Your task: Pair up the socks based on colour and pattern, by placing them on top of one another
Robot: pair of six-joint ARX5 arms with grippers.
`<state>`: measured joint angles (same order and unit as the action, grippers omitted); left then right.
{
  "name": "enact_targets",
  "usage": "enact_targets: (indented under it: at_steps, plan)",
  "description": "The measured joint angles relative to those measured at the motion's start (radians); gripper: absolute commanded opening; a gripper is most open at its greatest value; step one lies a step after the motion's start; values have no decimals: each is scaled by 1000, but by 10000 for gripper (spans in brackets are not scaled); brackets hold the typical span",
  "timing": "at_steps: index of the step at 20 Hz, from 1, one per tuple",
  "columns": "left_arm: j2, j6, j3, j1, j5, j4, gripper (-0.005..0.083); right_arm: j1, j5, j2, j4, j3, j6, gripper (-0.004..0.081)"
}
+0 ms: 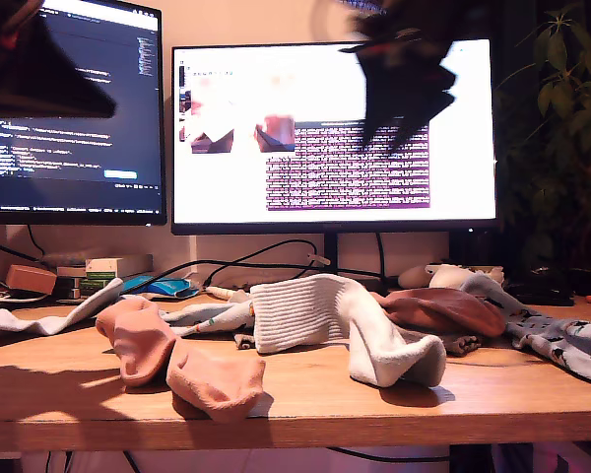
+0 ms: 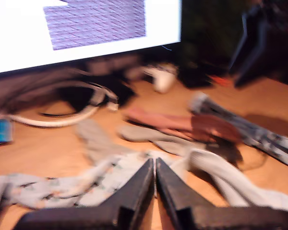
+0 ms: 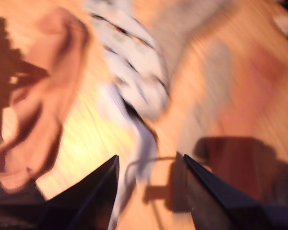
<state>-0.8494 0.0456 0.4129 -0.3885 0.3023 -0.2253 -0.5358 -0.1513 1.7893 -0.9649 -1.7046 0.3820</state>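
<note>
Salmon-pink sock (image 1: 177,360): lay crumpled toward the exterior view's left, at the front of the worktop (image 1: 305,409); one counted there.
White ribbed sock (image 1: 320,315): lay mid-worktop, just right of it in that view, toe hanging forward; one counted.
Second pink sock (image 1: 443,310): darker, lay behind the white one; that made two pink.
Printed grey-blue sock (image 1: 571,345): lay at the exterior view's right; another patterned one (image 2: 48,189) lay below my first gripper.
My first gripper (image 2: 155,179): fingers pressed together, nothing held.
My second gripper (image 3: 149,187): fingers spread wide, empty, above the pink sock and a patterned one; view blurred.
Step in hand, as I judged: descend square over one sock, pinch a single layer mid-length, lift clear so its neighbours would not drag.
</note>
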Motion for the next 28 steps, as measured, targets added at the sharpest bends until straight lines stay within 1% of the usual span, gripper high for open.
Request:
enact_targets:
  at_steps: [2,5,8,10,12,15,16,21,24,28]
  plan:
    - [-2,4,0,2,40,35,-19,-20,-1,80,-9,-78,8,368]
    - [-4,3,0,2,73,77,-19,-22,-3,198,-53,-198,9,368]
    - [-4,3,0,2,101,109,-19,-16,-3,285,-59,-260,8,368]
    - [-4,3,0,2,105,114,-19,-14,-23,336,-58,-296,8,368]
    - [-4,3,0,2,107,115,-19,-16,-43,370,-48,-308,8,368]
    - [-4,3,0,2,107,127,-19,-16,-50,396,-48,-309,2,368]
    - [-4,3,0,2,107,130,-19,-13,-53,401,-55,-309,-18,368]
    - [-4,3,0,2,107,135,-19,12,-150,420,-92,-309,-66,368]
    - [-4,2,0,2,107,136,-19,19,-153,424,-98,-310,-68,369]
    - [-4,3,0,2,107,137,-19,10,-153,472,-69,-311,-69,371]
